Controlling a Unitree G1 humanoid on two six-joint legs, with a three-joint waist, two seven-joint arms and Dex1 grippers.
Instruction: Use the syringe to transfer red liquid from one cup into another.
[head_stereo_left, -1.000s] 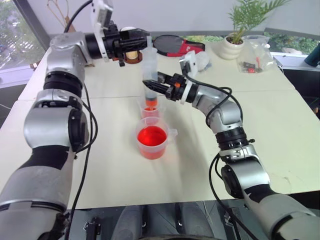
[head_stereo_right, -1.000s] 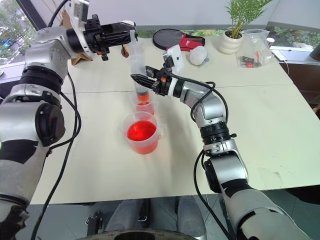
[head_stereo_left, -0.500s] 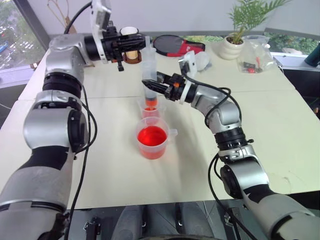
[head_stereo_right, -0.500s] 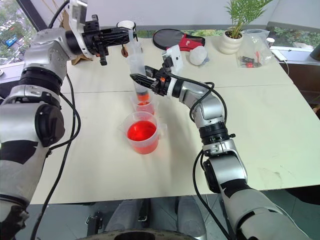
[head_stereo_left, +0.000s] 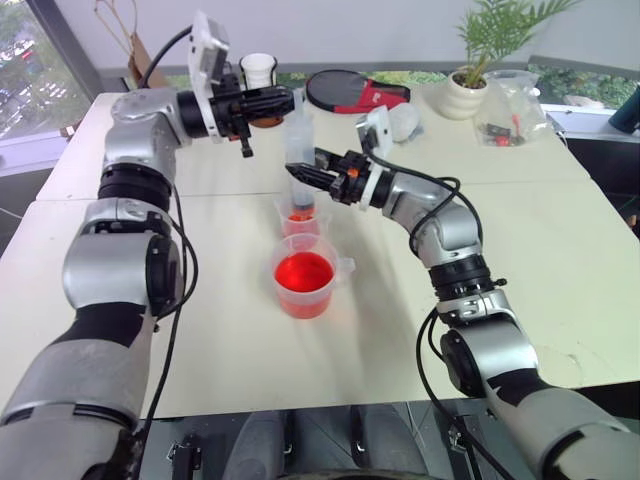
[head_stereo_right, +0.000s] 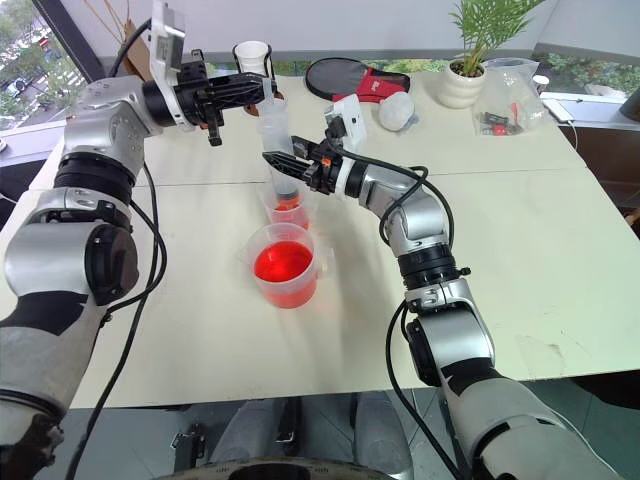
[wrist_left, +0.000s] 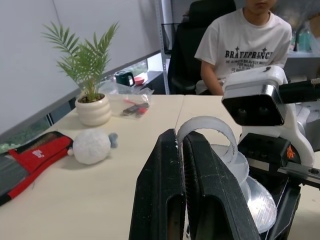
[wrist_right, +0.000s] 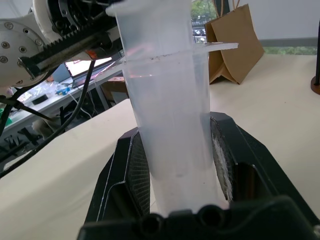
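The syringe (head_stereo_left: 298, 150) stands upright with its nozzle down inside the small narrow cup (head_stereo_left: 300, 216), which holds a little red liquid. My right gripper (head_stereo_left: 302, 170) is shut on the clear barrel (wrist_right: 167, 100), a little below its flange. At the top, my left gripper (head_stereo_left: 288, 97) is shut and points sideways; its fingertips (wrist_left: 172, 145) sit at the plunger's ring (wrist_left: 215, 127). I cannot tell whether they pass through the ring. The wide beaker (head_stereo_left: 303, 280) stands just in front of the small cup, holding red liquid (head_stereo_left: 303, 271).
At the back of the cream table (head_stereo_left: 560, 250) are a tall cream cup (head_stereo_left: 258, 68), a red-and-black case (head_stereo_left: 350, 90), a white plush ball (head_stereo_left: 405, 120), a potted plant (head_stereo_left: 470, 85) and a clear plastic bag (head_stereo_left: 510, 110). A person (wrist_left: 245, 45) sits across the table.
My left gripper has sunk, and the plunger top has gone down with it into the barrel. The right gripper, the syringe barrel and both cups have stayed put.
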